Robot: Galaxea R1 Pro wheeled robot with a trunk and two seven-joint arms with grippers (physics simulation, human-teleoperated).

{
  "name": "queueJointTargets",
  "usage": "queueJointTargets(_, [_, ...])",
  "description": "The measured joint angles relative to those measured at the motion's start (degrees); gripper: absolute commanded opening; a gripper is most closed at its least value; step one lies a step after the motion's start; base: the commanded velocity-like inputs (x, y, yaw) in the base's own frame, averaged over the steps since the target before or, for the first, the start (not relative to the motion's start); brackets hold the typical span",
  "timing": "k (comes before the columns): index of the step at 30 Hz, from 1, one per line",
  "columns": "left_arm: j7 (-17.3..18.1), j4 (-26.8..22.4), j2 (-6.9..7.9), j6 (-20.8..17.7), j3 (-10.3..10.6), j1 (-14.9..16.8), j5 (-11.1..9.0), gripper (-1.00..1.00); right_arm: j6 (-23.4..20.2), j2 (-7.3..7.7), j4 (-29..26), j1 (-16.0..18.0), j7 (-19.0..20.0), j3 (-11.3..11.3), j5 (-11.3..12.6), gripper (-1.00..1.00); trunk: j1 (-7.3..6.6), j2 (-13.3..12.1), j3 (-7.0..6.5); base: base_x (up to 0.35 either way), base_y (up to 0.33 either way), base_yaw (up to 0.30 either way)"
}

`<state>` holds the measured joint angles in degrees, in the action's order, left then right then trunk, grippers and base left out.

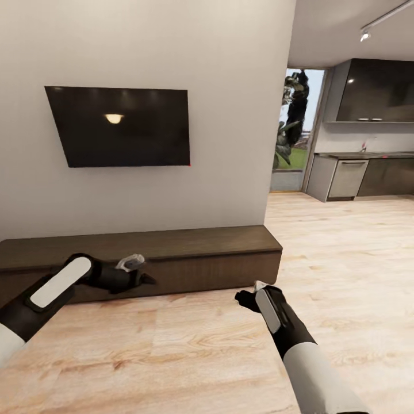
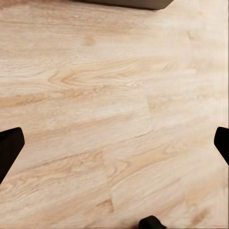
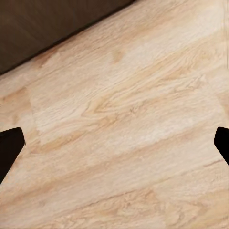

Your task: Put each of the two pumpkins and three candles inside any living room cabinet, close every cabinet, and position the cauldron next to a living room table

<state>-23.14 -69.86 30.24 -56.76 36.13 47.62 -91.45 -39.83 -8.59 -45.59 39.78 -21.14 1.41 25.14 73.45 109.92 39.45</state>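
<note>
Both hands spread, empty — cabinet [image 1: 172, 253] shut; television [image 1: 118, 126] above.

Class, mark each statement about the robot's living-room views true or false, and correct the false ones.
1. The cabinet stands against the wall below the dark screen. True.
2. A drawer of the cabinet is pulled out. False: every front sits flush and shut.
3. The left gripper holds a pumpkin. False: its fingers are spread, with only wooden floor between them.
4. The right gripper is open and empty. True.
5. A kitchen counter shows beyond the wall's end. True.
</note>
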Motion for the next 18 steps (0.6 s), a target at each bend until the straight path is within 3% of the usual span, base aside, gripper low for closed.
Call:
queueJointTargets(1, [0.0,-3.4,2.17,-0.4,0.0,-0.5,-2.9,1.0,0.5,0.01,0.0,0.0,0.0,1.2,0.0,1.0,0.0,0.0,0.0,0.0,0.0,0.0])
queueJointTargets(4, [0.0,-8.4,5.17,-0.8,0.1,-1.1,-8.0,1.0,1.1,0.02,0.0,0.0,0.1,3.2,0.5,1.0,0.0,0.0,0.0,0.0,0.0,0.0])
queueJointTargets(8, [0.1,-11.5,6.4,-1.3,0.1,-1.4,-10.6,1.0,1.4,0.09,0.0,-0.1,0.1,4.5,3.2,1.0,0.0,0.0,0.0,0.0,0.0,0.0])
queueJointTargets(12, [0.4,-13.2,6.77,-2.6,0.2,-1.5,-11.8,1.0,1.6,0.96,0.1,-0.1,2.5,5.1,10.4,1.0,0.0,0.0,0.0,0.0,0.0,0.0])
queueJointTargets(13, [0.4,-13.6,6.77,-3.0,0.2,-1.5,-12.0,1.0,1.6,1.6,0.1,-0.2,5.1,5.2,13.4,1.0,0.0,0.0,0.0,0.0,0.0,0.0])
queueJointTargets(16, [0.5,-13.9,6.73,-3.2,0.2,-1.5,-12.1,1.0,1.8,2.89,0.2,-0.4,10.1,5.7,17.9,1.0,0.0,0.0,0.0,0.0,0.0,0.0])
queueJointTargets(18, [0.7,-14.0,6.68,-3.2,0.2,-1.6,-12.3,1.0,3.2,4.63,0.4,-0.6,15.0,8.0,22.0,1.0,0.0,0.0,0.0,0.0,0.0,0.0])
